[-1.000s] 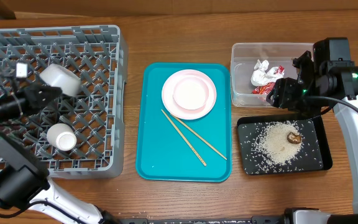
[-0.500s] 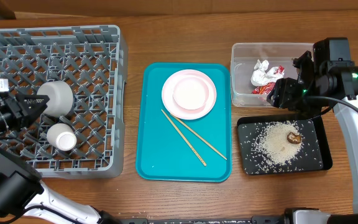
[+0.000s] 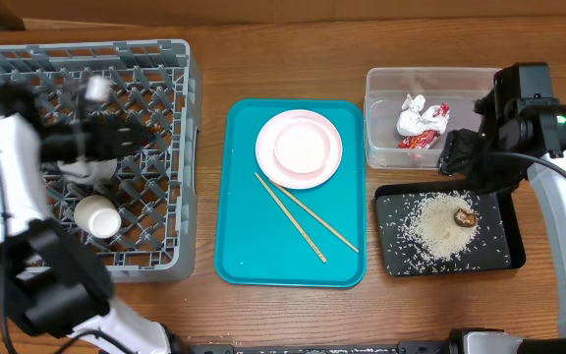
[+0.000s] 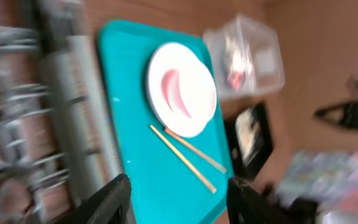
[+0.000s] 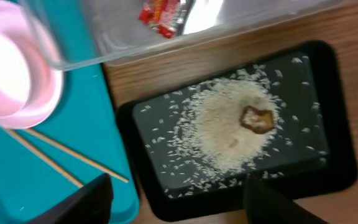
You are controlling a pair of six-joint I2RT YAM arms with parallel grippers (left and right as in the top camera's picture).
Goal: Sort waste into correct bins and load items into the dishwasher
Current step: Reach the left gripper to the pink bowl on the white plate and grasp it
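Note:
My left gripper [image 3: 141, 131] hangs open and empty over the grey dishwasher rack [image 3: 165, 79]. A white bowl [image 3: 88, 173] and a small cup [image 3: 96, 217] rest on the rack's grid. On the teal tray [image 3: 263, 251] lie a plate with a small dish on it [image 3: 299, 147] and two chopsticks [image 3: 305, 222]. The left wrist view, blurred, shows the plate [image 4: 182, 87] and chopsticks [image 4: 185, 155] beyond open jaws. My right gripper [image 3: 460, 153] is open and empty between the clear tub [image 3: 381, 84], which holds the wrapper [image 3: 421, 122], and the black tray [image 3: 494, 258] with rice [image 5: 229, 130] and a brown lump [image 5: 257, 118].
The rack fills the table's left side, the teal tray the middle, and the two bins the right. Bare wood lies along the back and front edges. The right arm's white link runs down the right border.
The left gripper opened and let the bowl go in the rack, then swung right across the rack. The right gripper shifted slightly to the right.

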